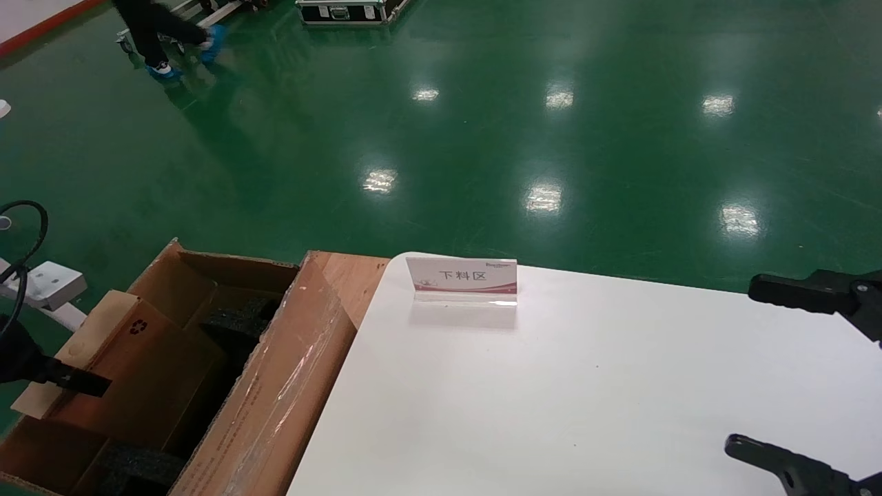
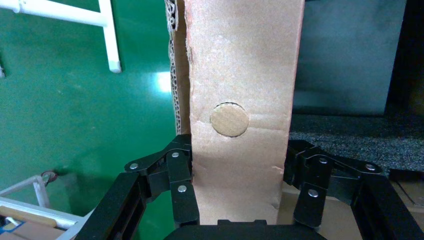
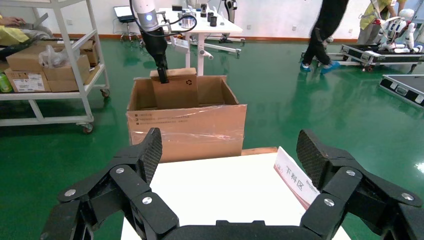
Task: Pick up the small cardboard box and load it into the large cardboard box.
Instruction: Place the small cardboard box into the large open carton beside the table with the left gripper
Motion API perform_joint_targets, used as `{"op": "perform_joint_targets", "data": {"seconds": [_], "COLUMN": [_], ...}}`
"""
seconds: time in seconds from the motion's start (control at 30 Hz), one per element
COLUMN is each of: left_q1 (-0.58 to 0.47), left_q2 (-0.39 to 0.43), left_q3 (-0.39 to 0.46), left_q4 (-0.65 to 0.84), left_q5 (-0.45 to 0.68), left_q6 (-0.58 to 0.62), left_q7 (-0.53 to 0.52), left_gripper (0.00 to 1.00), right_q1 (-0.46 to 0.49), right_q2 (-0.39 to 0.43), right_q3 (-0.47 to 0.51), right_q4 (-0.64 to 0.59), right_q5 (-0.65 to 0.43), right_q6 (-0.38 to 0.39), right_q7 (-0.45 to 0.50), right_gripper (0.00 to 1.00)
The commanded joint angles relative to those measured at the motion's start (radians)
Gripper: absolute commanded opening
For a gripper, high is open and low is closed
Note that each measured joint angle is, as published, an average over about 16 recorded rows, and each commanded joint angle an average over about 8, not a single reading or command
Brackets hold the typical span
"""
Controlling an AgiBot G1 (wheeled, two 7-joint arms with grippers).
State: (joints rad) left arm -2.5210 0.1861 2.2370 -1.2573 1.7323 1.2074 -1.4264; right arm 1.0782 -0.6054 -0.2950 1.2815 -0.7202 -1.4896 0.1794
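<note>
Holding the small box (image 1: 131,358) by its upper edge, the left gripper (image 2: 235,190) has its fingers (image 2: 182,192) closed against both faces of the cardboard, and the box hangs partly inside the large box (image 1: 275,406), its top with the recycling mark above the rim. The risk, as I judge it, is a snag: black foam (image 1: 238,320) lies right beside and below the small box, so a tilted drop could catch a corner on it or on the near wall and leave the box jammed askew; a grip only at its upper edge might also let it swing or slip. The right gripper (image 3: 230,165) idles over the white counter (image 1: 586,386) beside the large box, fingers spread wide and empty, near a sign (image 1: 463,279). Beyond the large box stretches a glossy green floor (image 1: 482,124), with a person (image 1: 162,31) walking.
</note>
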Motion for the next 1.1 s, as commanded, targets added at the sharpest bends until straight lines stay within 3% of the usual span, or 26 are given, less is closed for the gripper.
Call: {"op": "perform_joint_targets", "data": {"seconds": [0.03,0.07,0.1,1.1], "left_q1": [0.006,0.007,0.007,0.003], "left_q2": [0.005,0.006,0.006,0.006], "left_q3": [0.003,0.003,0.003,0.002], "left_q4": [0.006,0.007,0.008,0.003], "left_q5": [-0.002,-0.002,-0.002,0.002], "left_q6": [-0.001,-0.003,-0.003,0.005], "left_q7": [-0.001,-0.001,-0.001,0.002], "left_gripper": [0.86,0.97,1.00,1.00], "right_q1": [0.000,0.000,0.000,0.000], "right_q2": [0.000,0.000,0.000,0.000], "right_q3": [0.000,0.000,0.000,0.000], "right_q4": [0.000,0.000,0.000,0.000], "right_q5": [0.000,0.000,0.000,0.000], "right_q6": [0.000,0.000,0.000,0.000], "right_q7": [0.000,0.000,0.000,0.000], "right_gripper": [1.00,1.00,1.00,1.00]}}
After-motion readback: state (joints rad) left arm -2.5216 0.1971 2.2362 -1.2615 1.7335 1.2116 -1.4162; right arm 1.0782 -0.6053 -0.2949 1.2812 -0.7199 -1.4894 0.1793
